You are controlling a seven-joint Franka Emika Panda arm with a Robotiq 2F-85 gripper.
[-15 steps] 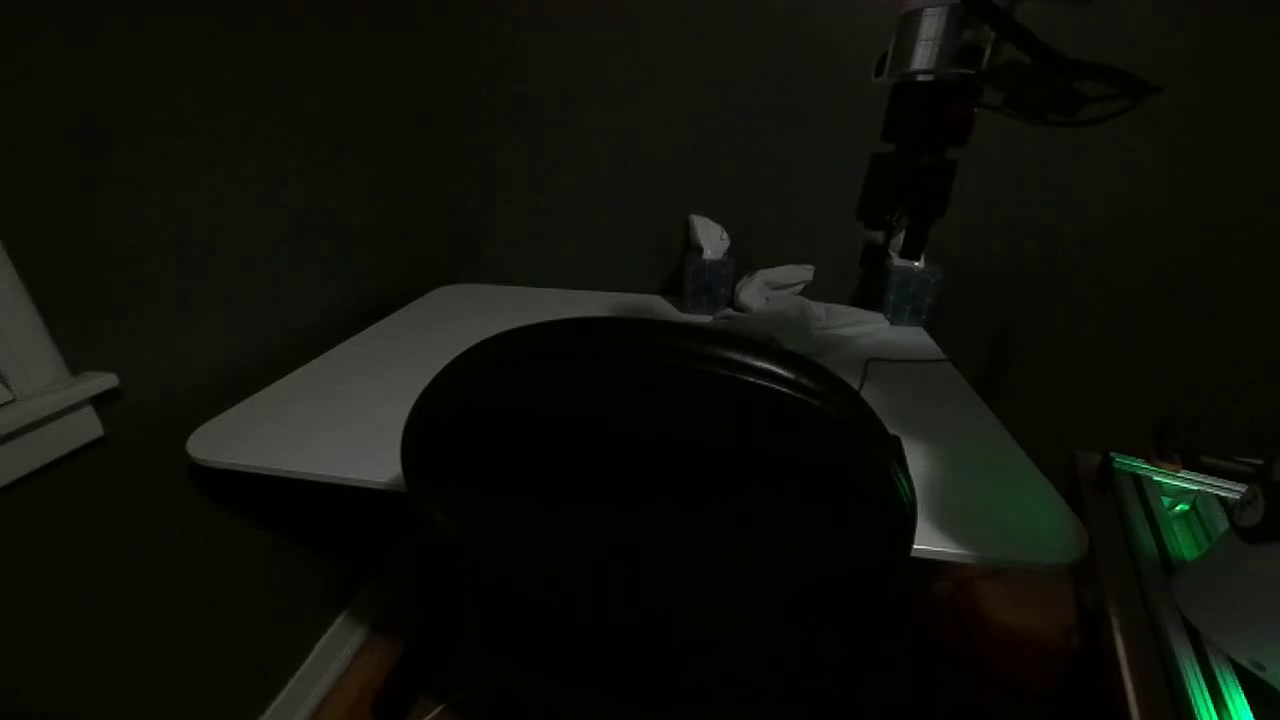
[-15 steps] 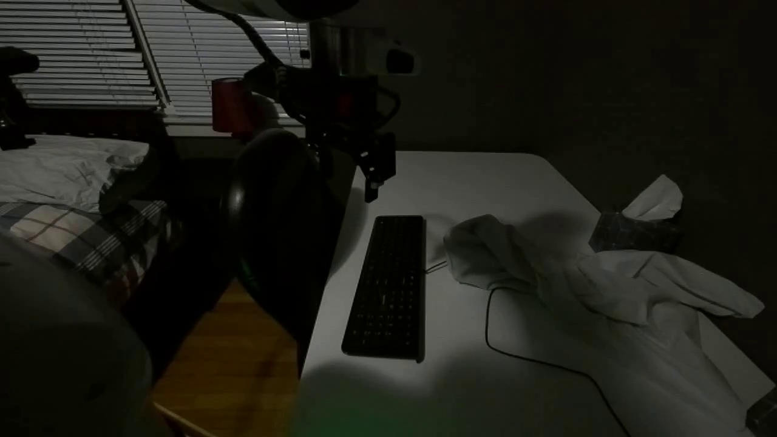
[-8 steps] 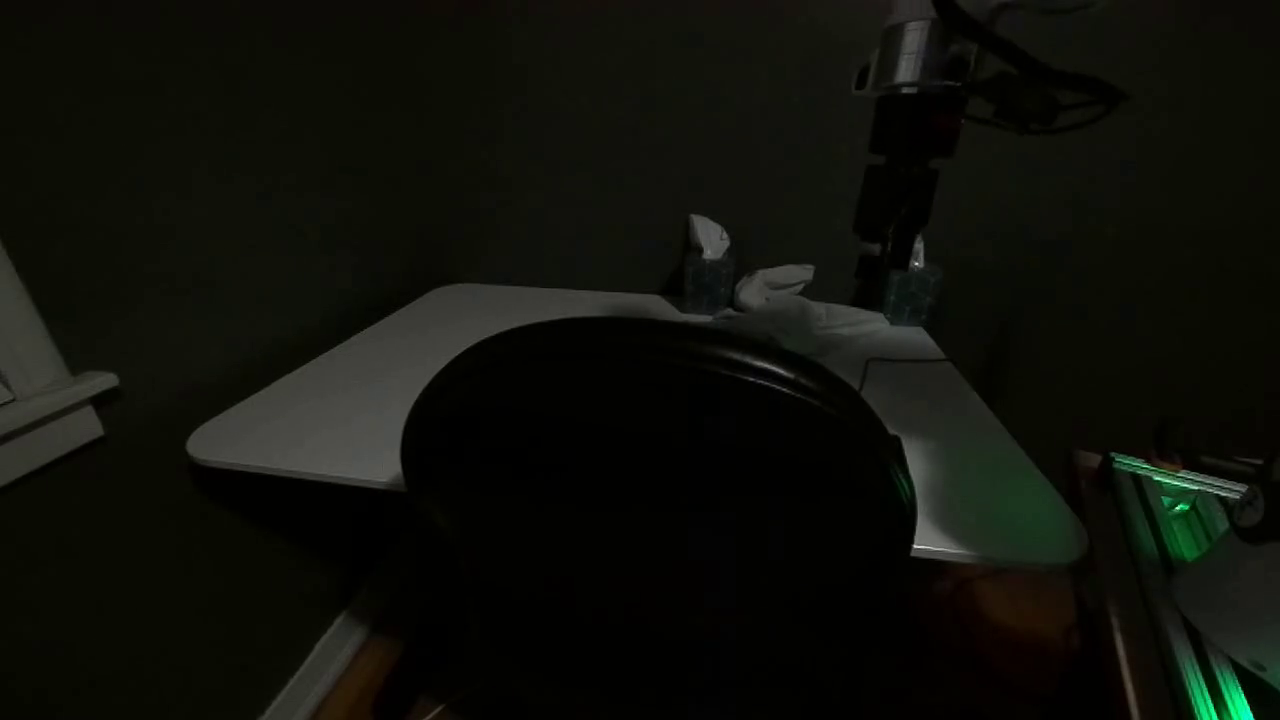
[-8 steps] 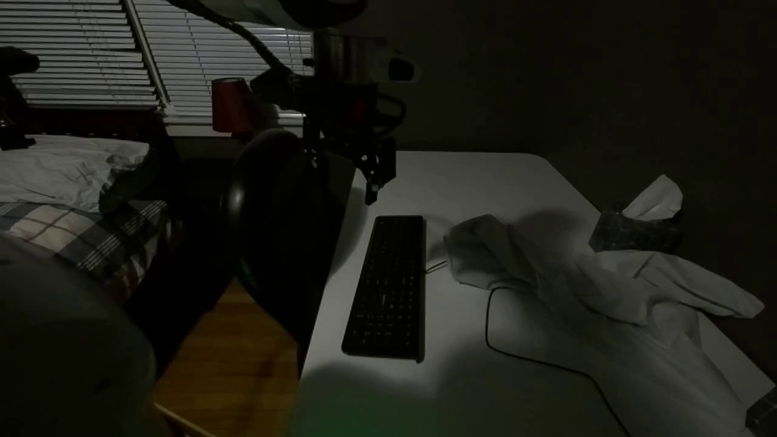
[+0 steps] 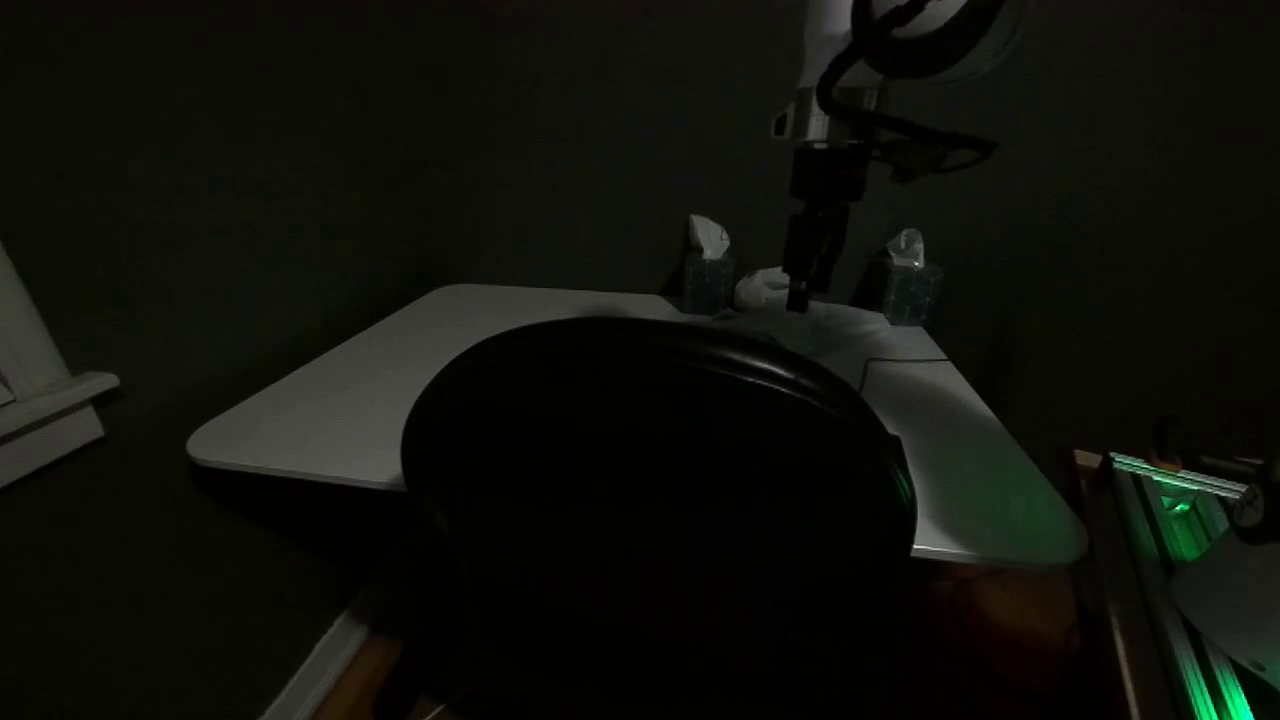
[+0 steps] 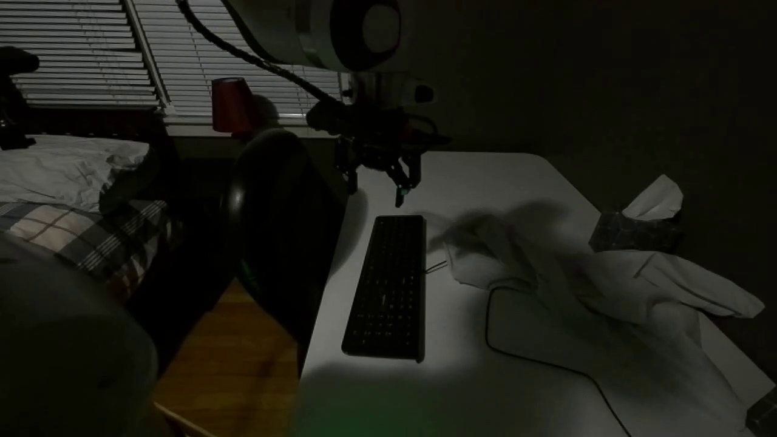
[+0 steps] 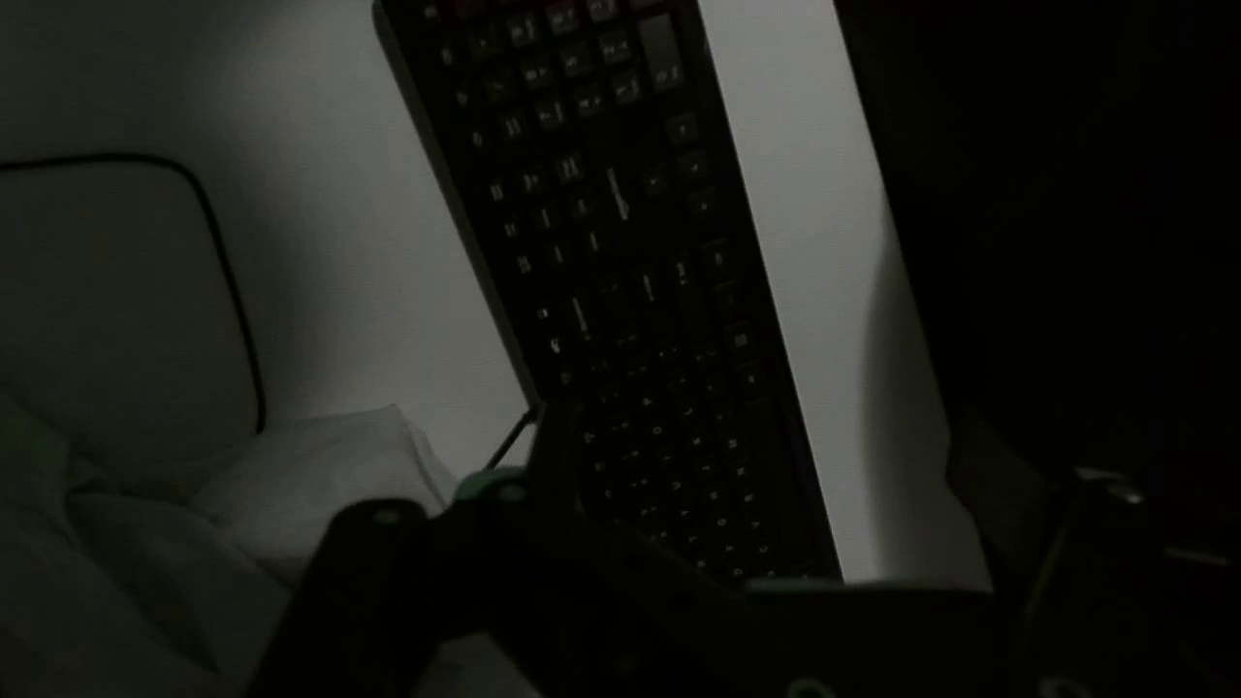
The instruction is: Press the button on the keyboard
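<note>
Gripper (image 6: 374,198) has shifted rightward in an exterior view

Jaws wide apart, it hangs near mid-frame, apart from the black computer keyboard (image 6: 386,285), which lies below it, lower centre. In the wrist view the keyboard slants down from top centre.

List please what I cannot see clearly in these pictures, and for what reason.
Keyboard: in an exterior view, hidden behind the black chair back; in the wrist view, its upper end is cut off by the frame's top edge, and the gripper hides its lower part.
Letter keys: in the wrist view, most markings are too dark and blurred to read.
Cable: in an exterior view, the crumpled cloth hides whether it reaches the keyboard.
</note>
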